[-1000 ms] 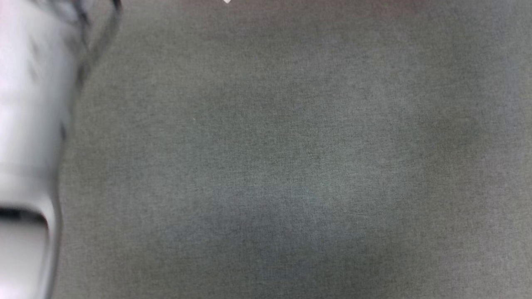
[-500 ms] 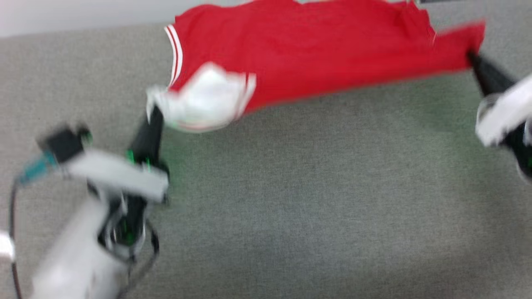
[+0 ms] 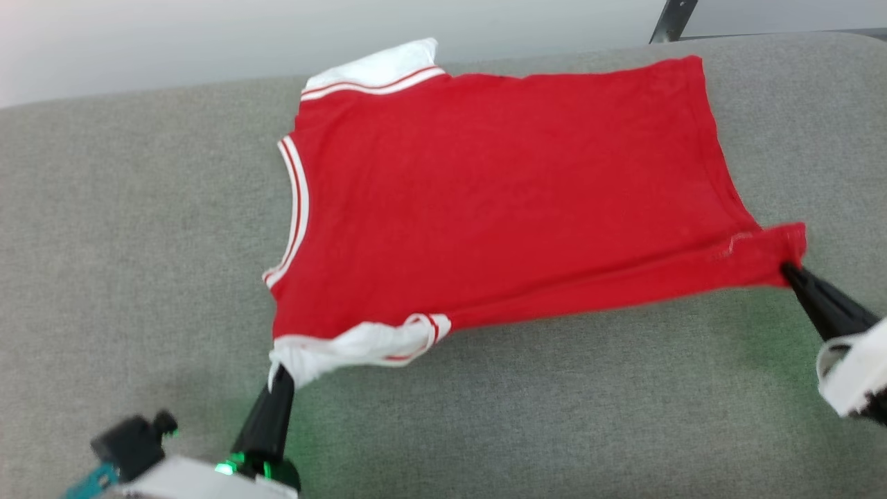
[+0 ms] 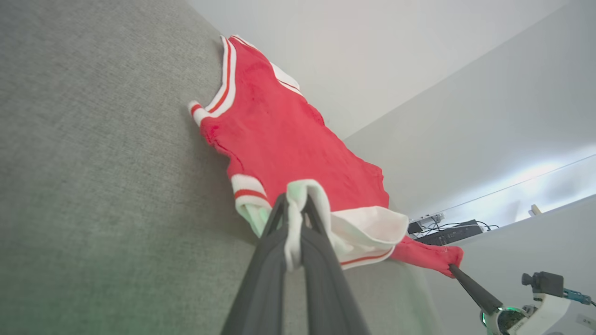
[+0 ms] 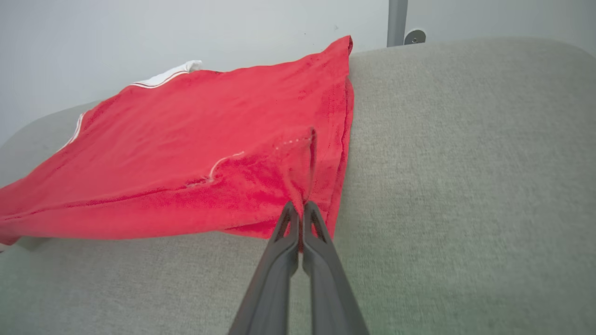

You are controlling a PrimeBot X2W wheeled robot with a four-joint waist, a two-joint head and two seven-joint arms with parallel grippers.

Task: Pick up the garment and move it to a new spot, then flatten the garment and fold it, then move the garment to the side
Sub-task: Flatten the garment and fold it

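Note:
The garment is a red jersey with white sleeves, spread over the grey cushioned surface, neck to the left and hem to the right. My left gripper is shut on the near white sleeve. The near hem corner is pinched in my right gripper, which is shut on it. The near edge of the garment is stretched between the two grippers and lifted a little off the surface. In the left wrist view the right gripper shows at the lower right, holding the red corner.
A pale wall runs behind the cushion's far edge. A metal post stands at the back right. Bare grey fabric lies in front of the garment and to its left.
The head camera has swung up, bringing the whole garment into view. The garment now lies spread and stretched between both grippers, lower in the picture than half a second ago.

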